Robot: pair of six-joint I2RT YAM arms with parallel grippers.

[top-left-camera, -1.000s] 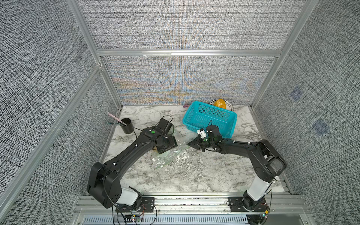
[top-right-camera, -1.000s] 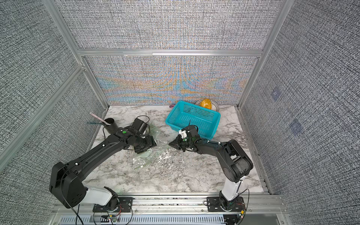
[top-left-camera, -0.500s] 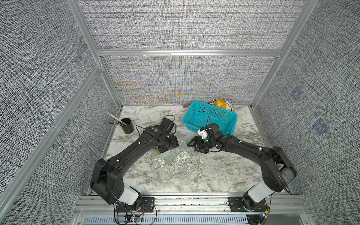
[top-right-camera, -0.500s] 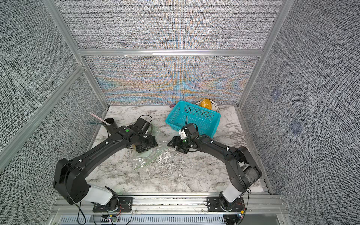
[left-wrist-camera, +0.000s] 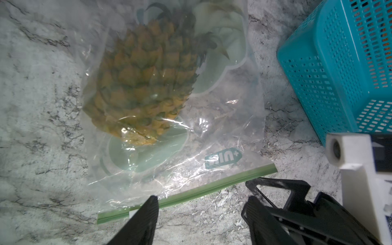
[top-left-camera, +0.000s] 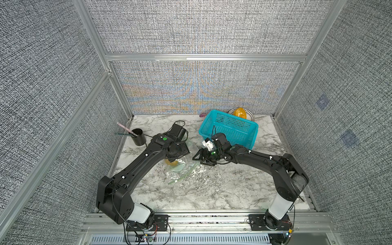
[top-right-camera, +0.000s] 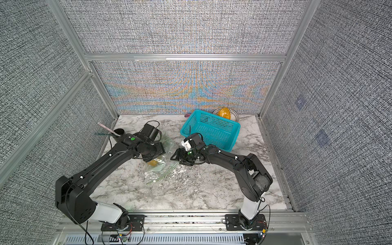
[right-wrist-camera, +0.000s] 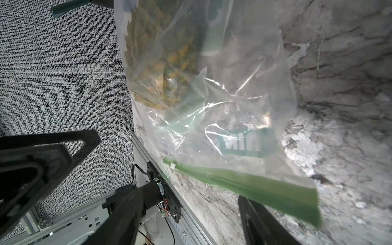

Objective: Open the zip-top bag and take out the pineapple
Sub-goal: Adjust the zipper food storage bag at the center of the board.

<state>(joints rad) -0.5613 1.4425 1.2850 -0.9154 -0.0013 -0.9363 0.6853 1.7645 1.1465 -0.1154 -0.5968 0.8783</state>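
Observation:
The zip-top bag (top-left-camera: 180, 169) (top-right-camera: 157, 172) lies crinkled on the marble top between my two arms. The pineapple (left-wrist-camera: 144, 84) (right-wrist-camera: 161, 63) is inside it, and my left wrist hides most of it in both top views. The pale green zip strip (left-wrist-camera: 191, 193) (right-wrist-camera: 244, 184) runs along the bag's near edge. My left gripper (left-wrist-camera: 201, 203) is part open high above the bag, well back from the strip's slider end. My right gripper (top-left-camera: 201, 157) (right-wrist-camera: 191, 212) is open at the strip's other end, which lies across one finger (right-wrist-camera: 258, 222) unpinched.
A teal basket (top-left-camera: 229, 127) (left-wrist-camera: 350, 63) stands behind my right gripper, with a bowl holding a smooth orange fruit (top-left-camera: 240, 112) behind it. A black cup (top-left-camera: 138, 137) with sticks stands at the far left. My two grippers' fingers nearly meet over the bag.
My right gripper has opened and let go of the bag's zip end, shifting slightly left. The left arm has barely moved over the bag.

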